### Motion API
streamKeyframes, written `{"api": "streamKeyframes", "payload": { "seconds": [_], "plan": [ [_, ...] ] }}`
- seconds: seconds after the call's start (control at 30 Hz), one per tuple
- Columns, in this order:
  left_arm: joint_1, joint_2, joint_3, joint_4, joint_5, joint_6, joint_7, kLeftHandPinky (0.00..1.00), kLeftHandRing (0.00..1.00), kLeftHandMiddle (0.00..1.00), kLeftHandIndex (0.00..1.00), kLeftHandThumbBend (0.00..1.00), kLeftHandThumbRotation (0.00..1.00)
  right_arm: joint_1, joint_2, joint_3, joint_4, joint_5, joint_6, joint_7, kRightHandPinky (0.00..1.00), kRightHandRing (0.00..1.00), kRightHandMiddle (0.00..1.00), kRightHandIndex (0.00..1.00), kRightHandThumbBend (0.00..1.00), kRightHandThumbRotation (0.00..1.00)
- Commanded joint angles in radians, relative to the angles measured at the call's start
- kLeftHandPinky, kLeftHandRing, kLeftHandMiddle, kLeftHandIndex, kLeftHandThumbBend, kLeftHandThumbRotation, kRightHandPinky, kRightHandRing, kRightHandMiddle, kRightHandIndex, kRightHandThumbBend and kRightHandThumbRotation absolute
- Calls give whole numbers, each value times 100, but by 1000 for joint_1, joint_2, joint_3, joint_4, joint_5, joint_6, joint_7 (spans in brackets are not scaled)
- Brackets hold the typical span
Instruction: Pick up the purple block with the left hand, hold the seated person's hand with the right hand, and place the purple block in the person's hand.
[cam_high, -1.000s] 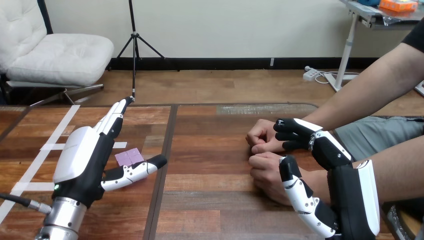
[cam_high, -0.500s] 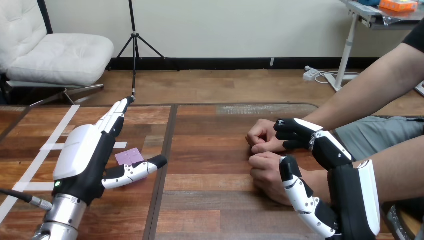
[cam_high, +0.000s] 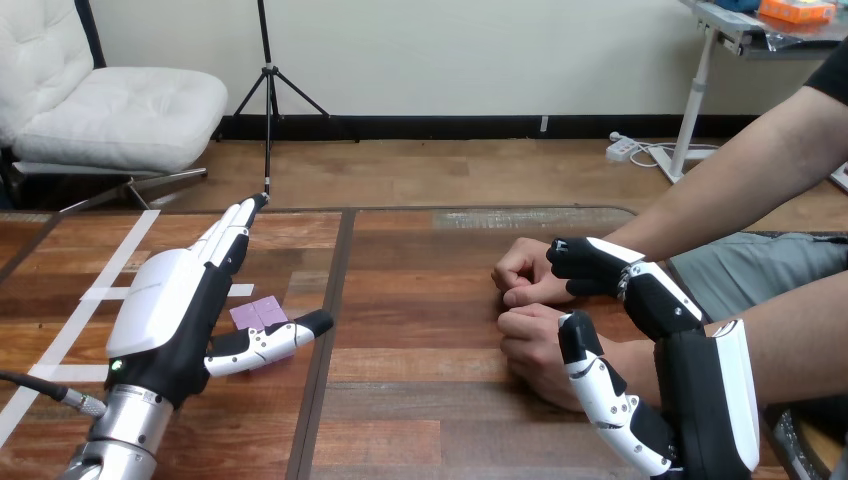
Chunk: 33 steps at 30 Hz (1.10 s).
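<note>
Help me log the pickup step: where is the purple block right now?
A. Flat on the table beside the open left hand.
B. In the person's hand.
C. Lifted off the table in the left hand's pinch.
A: the purple block lies flat on the table, beside the left hand, whose fingers are straight, not curled round it.

purple block (cam_high: 258, 313) edge hidden, person's wrist (cam_high: 630, 358) half-covered
</note>
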Motion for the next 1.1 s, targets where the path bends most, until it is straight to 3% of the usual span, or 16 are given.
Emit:
{"api": "streamKeyframes", "payload": {
  "seconds": [0.0, 1.07],
  "plan": [
    [-71, 33, -16, -3, 11, 13, 22, 89, 95, 98, 99, 83, 75, -50, -4, -2, -10, 22, -6, 4, 64, 69, 72, 71, 32, 54],
    [-104, 81, -65, 24, 54, 73, 22, 94, 97, 99, 99, 79, 74, -42, -9, -4, -26, 24, 10, 24, 66, 71, 72, 71, 32, 54]
  ]
}}
